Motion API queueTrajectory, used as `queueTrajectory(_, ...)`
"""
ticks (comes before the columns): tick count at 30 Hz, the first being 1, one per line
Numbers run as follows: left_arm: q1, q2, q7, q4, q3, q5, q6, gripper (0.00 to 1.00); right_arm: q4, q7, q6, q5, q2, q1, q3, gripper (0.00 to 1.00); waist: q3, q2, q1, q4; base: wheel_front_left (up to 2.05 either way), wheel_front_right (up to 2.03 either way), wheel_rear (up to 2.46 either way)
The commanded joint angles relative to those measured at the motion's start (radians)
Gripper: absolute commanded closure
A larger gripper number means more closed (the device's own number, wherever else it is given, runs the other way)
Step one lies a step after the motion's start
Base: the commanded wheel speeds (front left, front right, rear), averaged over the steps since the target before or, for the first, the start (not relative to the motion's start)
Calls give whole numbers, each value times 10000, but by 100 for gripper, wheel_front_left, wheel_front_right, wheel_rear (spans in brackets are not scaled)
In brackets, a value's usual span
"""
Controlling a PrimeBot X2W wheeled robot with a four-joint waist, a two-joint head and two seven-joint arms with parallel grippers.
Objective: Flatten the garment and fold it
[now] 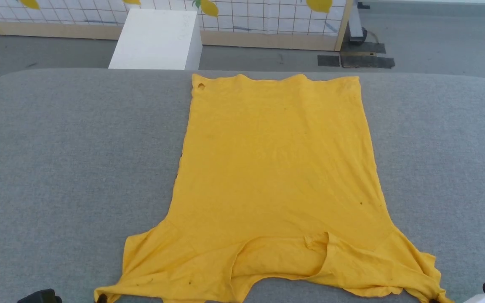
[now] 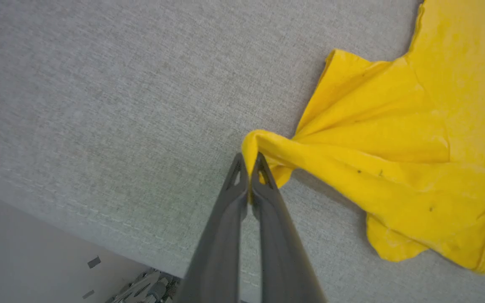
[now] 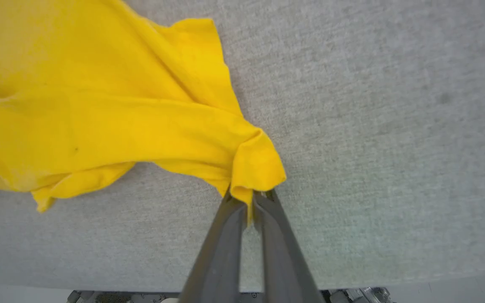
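A mustard-yellow garment (image 1: 276, 168), a plain-side-up T-shirt, lies spread on a grey padded table (image 1: 57, 168), centred slightly toward the table's right. Its hem (image 1: 276, 78) reaches the far edge, in front of a white box (image 1: 158, 38) standing on the floor beyond. Its neck opening (image 1: 276, 261) and both sleeves lie along the near edge. The body is mostly smooth, but the shoulders and collar are rumpled, with one flap turned over beside the neck. In the left wrist view, the left gripper (image 2: 249, 162) has its two dark fingers pressed together on the bunched tip of the left sleeve (image 2: 352, 168), near the table's near left edge. In the right wrist view, the right gripper (image 3: 251, 195) is likewise clamped on the tip of the right sleeve (image 3: 183, 126), and the cloth rises in a small peak at the pinch. The fabric looks thin, light and limp. It will likely drape, crease and drag along the rough table covering rather than hold any shape. Good holds appear to be the seamed edges: sleeve cuffs, shoulder seams and hem corners. There the doubled cloth gives the fingers more to bite, and pulling outward should draw the wrinkles flat.
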Motion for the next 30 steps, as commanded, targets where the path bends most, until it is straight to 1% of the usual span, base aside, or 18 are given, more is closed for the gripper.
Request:
queueTrajectory(1, -181, -18, -87, 51, -18, -7, -68, 100, 159, -72, -15, -63, 117, -84, 152, 0, -19, 0, 1, 34, 0, 0, 0)
queueTrajectory(2, -243, -20, -175, 85, -54, 5, -136, 100, -263, -504, -15, -57, 117, -213, 34, 0, -27, 0, 1, 87, 0, 0, 0)
queueTrajectory(4, -290, -18, -252, 85, -74, 29, -176, 100, -638, -970, -15, 212, 117, -349, 77, 0, -42, 0, 1, 161, 0, 0, 0)
queueTrajectory(5, -312, -10, -268, 94, -98, 46, -193, 100, -883, -1373, -15, 215, 117, -465, 106, 0, -42, 0, 1, 197, 0, 0, 0)
queueTrajectory(9, -460, -38, -298, 99, -224, 69, -276, 100, -1545, -2947, -15, -89, 117, -1100, 248, 0, -3, 0, 1, 402, 0, 0, 0)
queueTrajectory(10, -514, -42, -310, 101, -258, 94, -284, 100, -1611, -3328, -15, -261, 117, -1309, 273, 0, 20, 0, 1, 466, 0, 0, 0)
queueTrajectory(11, -636, -27, -332, 110, -362, 211, -285, 100, -1591, -4138, -15, -538, 117, -1890, 325, 0, 87, 0, 1, 617, 0, 0, 0)
queueTrajectory(12, -699, -32, -327, 103, -424, 246, -300, 100, -1485, -4532, -15, -726, 117, -2258, 356, 0, 130, 0, 1, 704, 0, 0, 0)
queueTrajectory(15, -860, -66, -365, 33, -541, 299, -349, 100, -958, -5207, -15, -1230, 117, -3408, 460, 0, 360, 0, 1, 915, 0, 0, 0)
queueTrajectory(17, -1026, -91, -386, -18, -641, 348, -395, 100, -431, -5385, -15, -1660, 92, -4333, 408, 0, 600, 0, 1, 1106, 0, 0, 0)
queueTrajectory(23, -1692, -308, -523, -127, -1029, 448, -631, 100, 1685, -5203, -15, -2463, -609, -7296, -123, 0, 1634, 0, 1, 1894, 0, 0, 0)
queueTrajectory(27, -2181, -534, -637, -29, -1314, 475, -818, 100, 3115, -4547, -15, -3059, -1194, -9087, -658, 0, 2470, 0, 1, 2519, 0, 0, 0)
queueTrajectory(30, -2510, -732, -797, 146, -1494, 469, -974, 100, 3936, -3781, -15, -3605, -1559, -10195, -997, 0, 3067, 0, 1, 2971, 0, 0, 0)
